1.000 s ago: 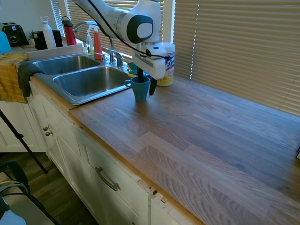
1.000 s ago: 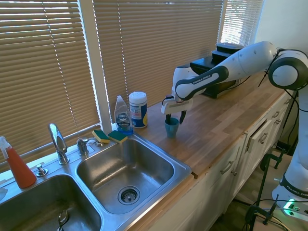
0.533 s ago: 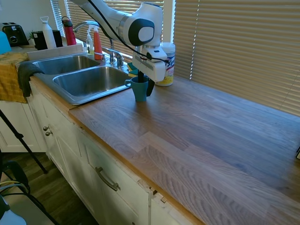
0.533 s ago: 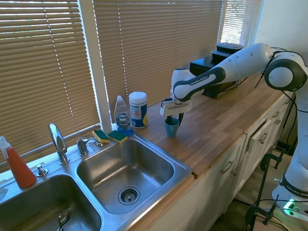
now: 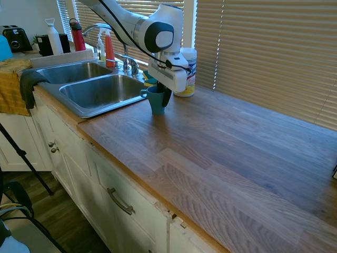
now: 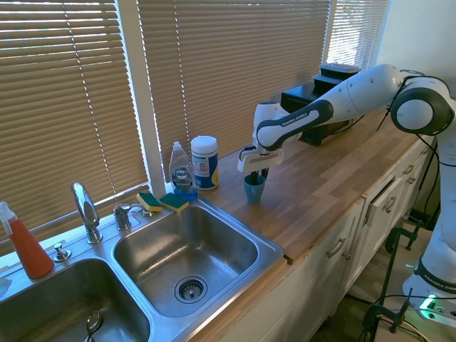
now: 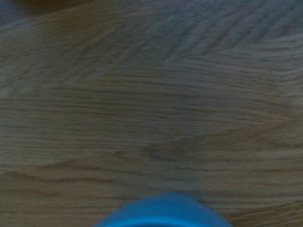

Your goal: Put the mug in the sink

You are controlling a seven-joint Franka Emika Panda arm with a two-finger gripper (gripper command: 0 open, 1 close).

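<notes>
I find the small teal-blue ceramic mug [image 5: 157, 100] upright on the wood-plank countertop [image 5: 221, 147], centre-left of the first exterior frame, just beside the stainless-steel double-basin sink [image 5: 89, 87]. Both basins appear empty apart from drain fittings. The white arm's black two-finger gripper [image 5: 162, 94] sits at the mug's rim, fingers closed on the wall (one apparently inside). In the wrist view only a blurred blue arc [image 7: 163, 212] shows at the bottom edge. A white-and-yellow cylindrical canister [image 6: 204, 162] stands behind.
</notes>
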